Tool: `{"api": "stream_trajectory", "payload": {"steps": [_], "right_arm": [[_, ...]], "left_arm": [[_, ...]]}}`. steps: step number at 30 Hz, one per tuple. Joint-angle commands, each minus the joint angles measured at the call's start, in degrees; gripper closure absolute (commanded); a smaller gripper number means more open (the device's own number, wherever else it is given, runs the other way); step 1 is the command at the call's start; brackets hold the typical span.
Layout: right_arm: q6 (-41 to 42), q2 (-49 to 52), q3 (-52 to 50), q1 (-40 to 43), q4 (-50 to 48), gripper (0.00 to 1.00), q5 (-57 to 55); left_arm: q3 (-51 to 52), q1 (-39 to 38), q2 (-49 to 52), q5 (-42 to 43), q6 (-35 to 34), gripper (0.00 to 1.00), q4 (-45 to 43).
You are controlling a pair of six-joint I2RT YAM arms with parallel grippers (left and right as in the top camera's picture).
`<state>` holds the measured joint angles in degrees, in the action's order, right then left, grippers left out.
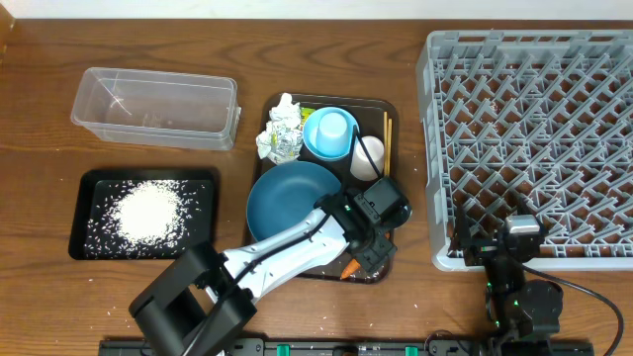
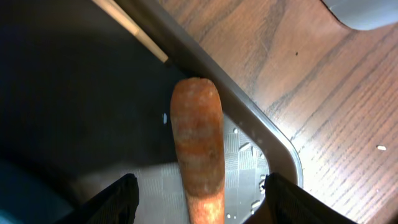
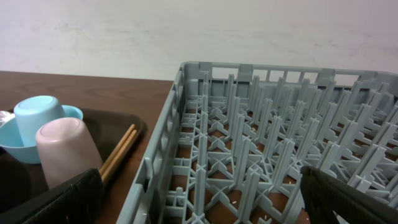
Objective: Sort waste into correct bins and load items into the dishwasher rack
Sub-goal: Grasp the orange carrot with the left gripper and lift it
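Note:
The orange carrot [image 2: 199, 146] lies on the front right corner of the dark serving tray [image 1: 379, 107]; it also shows in the overhead view [image 1: 349, 269]. My left gripper [image 2: 202, 208] is open, with a finger on each side of the carrot, not touching it. My right gripper [image 3: 202, 205] is open and empty over the front left edge of the grey rack [image 3: 267, 143]. The blue plate [image 1: 292, 203], light blue bowl [image 1: 331, 133], white cup [image 1: 366, 158], chopsticks [image 1: 388, 138] and crumpled paper [image 1: 280, 131] sit on the serving tray. Rice [image 1: 148, 210] lies in the black tray [image 1: 81, 213].
The clear plastic box [image 1: 153, 104] stands empty at the back left. The grey rack [image 1: 534, 148] fills the right side, with a few rice grains on its floor. The white cup [image 3: 65, 152] and chopsticks [image 3: 118, 152] lie left of the rack wall.

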<state>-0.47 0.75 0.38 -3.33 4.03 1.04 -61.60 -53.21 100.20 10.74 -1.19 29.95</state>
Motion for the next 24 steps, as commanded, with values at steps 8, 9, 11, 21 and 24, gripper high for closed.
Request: {"api": "stream_trajectory", "payload": {"steps": [8, 9, 11, 21, 24], "right_arm": [[-0.5, 0.0, -0.1, -0.1, 0.2, 0.01, -0.4], [-0.5, 0.0, -0.1, -0.1, 0.2, 0.01, -0.4], [-0.5, 0.0, -0.1, -0.1, 0.2, 0.01, -0.4], [-0.4, 0.0, -0.1, -0.1, 0.2, 0.01, -0.4], [-0.5, 0.0, -0.1, -0.1, 0.2, 0.01, -0.4]], "left_arm": [[-1.1, 0.0, 4.5, 0.2, 1.0, 0.33, -1.2], [-1.1, 0.0, 4.8, 0.2, 1.0, 0.34, -1.4], [-1.1, 0.0, 5.4, 0.2, 1.0, 0.33, -1.8], [-1.2, 0.0, 7.3, 0.2, 1.0, 0.51, -2.4], [-1.2, 0.0, 7.2, 0.2, 0.9, 0.59, -2.7]]}}
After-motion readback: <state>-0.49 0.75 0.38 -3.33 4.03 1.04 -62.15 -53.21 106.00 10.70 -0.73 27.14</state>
